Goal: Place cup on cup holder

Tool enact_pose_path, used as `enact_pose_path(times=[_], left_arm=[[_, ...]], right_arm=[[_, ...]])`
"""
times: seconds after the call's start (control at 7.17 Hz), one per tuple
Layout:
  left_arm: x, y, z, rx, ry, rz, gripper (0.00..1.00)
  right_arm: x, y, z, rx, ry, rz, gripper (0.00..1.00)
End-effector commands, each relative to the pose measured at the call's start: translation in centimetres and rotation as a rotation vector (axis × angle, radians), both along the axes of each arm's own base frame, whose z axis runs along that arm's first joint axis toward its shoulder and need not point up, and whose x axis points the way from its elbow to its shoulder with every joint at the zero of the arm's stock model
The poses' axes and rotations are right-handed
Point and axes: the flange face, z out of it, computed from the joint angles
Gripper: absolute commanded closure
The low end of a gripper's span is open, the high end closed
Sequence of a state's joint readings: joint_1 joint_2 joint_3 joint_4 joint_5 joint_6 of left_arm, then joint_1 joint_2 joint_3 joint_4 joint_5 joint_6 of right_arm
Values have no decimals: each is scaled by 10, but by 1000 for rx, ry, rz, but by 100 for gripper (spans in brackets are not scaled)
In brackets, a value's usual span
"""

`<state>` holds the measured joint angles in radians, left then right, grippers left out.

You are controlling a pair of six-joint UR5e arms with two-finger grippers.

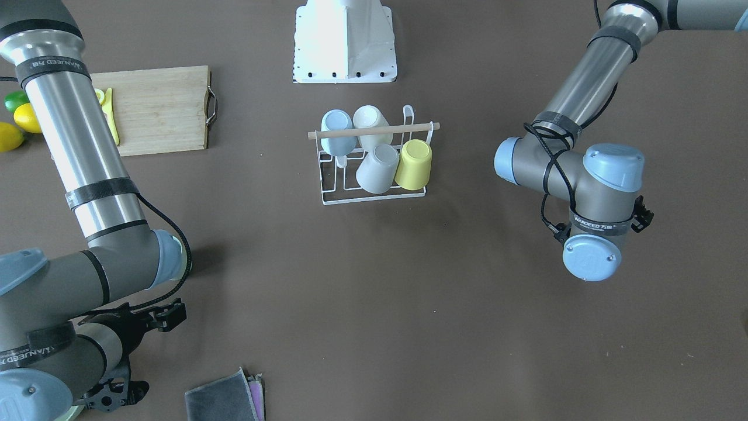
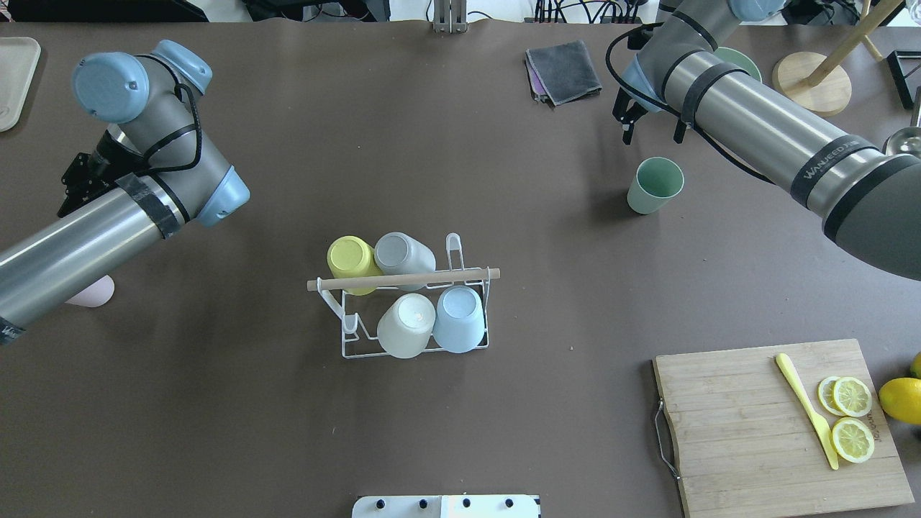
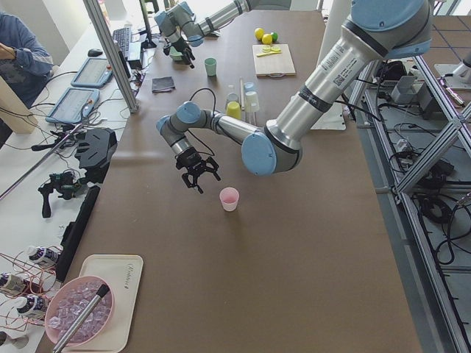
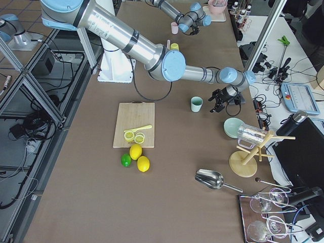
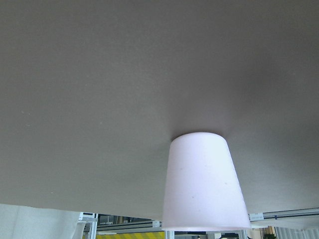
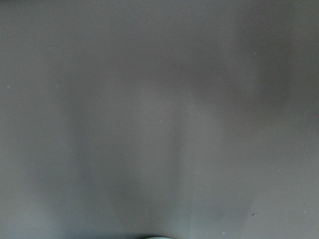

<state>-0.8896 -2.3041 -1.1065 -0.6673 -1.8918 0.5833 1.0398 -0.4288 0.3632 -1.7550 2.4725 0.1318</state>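
The cup holder [image 2: 414,351], a white wire rack with a wooden rod [image 2: 403,279], stands mid-table and carries several upturned cups; it also shows in the front view [image 1: 374,199]. A green cup [image 2: 655,185] stands upright at the far right. My right gripper [image 2: 651,135] is open and empty just beyond it, not touching. A pink cup [image 2: 90,291] stands upside down at the left, half hidden under my left arm; it shows in the left wrist view [image 5: 204,184]. My left gripper [image 3: 197,175] hovers beside the pink cup [image 3: 229,198], open and empty.
A cutting board [image 2: 748,439] with lemon slices and a yellow knife lies near right. A grey cloth [image 2: 565,68], a green bowl [image 2: 745,63] and a wooden stand [image 2: 813,86] sit at the far right. A tray [image 2: 14,72] lies far left.
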Motion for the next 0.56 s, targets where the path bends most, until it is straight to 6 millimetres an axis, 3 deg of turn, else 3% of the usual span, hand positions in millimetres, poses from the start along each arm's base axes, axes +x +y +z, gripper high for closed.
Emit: enact_pose_path(times=[0.0,0.42], left_arm=[[17,13,12,-28,-11,48,5],[33,30,27,-47,-31,85,5]], right_arm=[[-1,10,9,-82,-23,-29,1],[-8,18,6,-155,-13,-24,1]])
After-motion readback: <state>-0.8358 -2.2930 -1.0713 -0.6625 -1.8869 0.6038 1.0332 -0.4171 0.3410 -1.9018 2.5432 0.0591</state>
